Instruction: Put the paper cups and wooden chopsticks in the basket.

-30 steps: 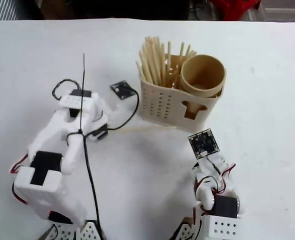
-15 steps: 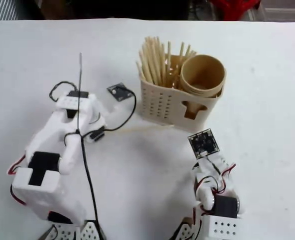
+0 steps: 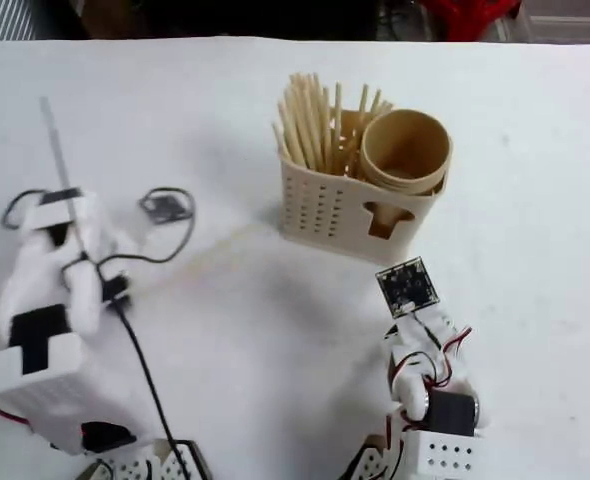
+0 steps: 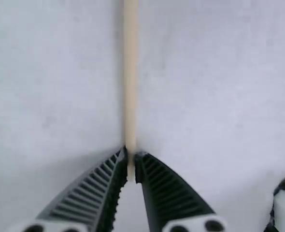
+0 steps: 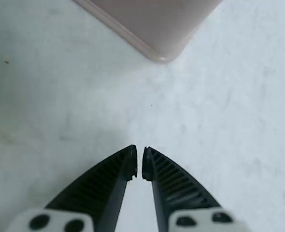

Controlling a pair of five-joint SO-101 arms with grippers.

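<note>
One chopstick [image 4: 130, 72] is pinched endwise in the left tool [image 4: 131, 160], along the counter [image 3: 535, 150] left of the basket [image 3: 330, 215], likely for tipping upright into it; right tool [image 5: 138, 163] pressed together, empty.

A: Basket, where was it?
B: Cream perforated plastic basket [image 3: 325, 212] stood upright, approx. mid-table, toward the far side.
A: Cups?
B: Tan paper cups [image 3: 407, 150] were nested, mouths up, in the basket's right end, rims above its wall.
A: & the sticks?
B: Bundle of pale wooden chopsticks [image 3: 315, 120] stood on end in the left end, tips fanned out above the rim. One single pale wooden chopstick [image 4: 130, 72] was outside, left-front of the basket, w/ one end pinched betw. the left gripper [image 4: 131, 164] tips. Its far end pointed toward the basket.
</note>
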